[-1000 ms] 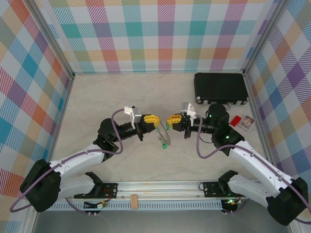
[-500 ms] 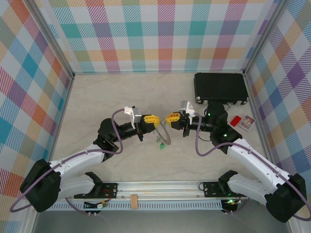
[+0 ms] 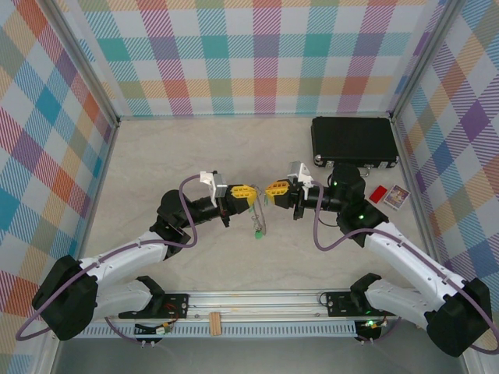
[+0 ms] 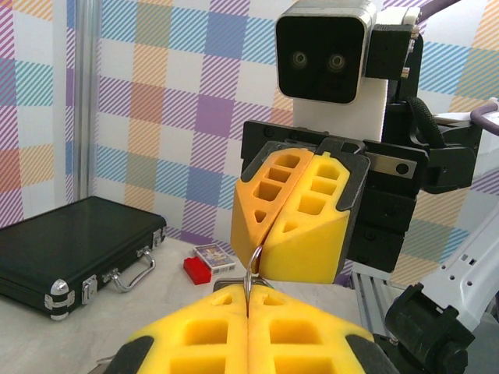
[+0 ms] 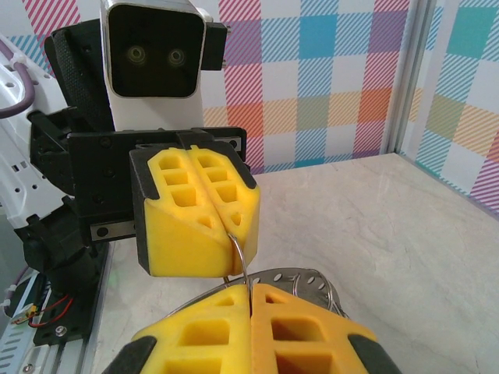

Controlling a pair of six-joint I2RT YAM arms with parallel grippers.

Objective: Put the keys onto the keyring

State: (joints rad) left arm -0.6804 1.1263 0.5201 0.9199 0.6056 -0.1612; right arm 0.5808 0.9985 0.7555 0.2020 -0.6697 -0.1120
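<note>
Top external: one keyring [image 3: 260, 216] in left gripper [image 3: 252, 193], right gripper [image 3: 269, 189]; green-tagged keys [image 3: 256, 233].

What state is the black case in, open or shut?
Shut: the black case lies flat, lid down on its base; the left wrist view shows its latches closed.

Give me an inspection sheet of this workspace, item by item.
Surface: pale marbled tabletop, no damage seen.
Job's things: keyring held between both grippers; green-tagged keys at its near side; whether they are threaded, cannot tell.
Clutter: black case, red item and card pack at far right.
Grippers: left gripper and right gripper face each other, both shut on the keyring.
Cables: purple cables loop along both arms.
Surroundings: plaid walls; metal rail at near edge.
</note>
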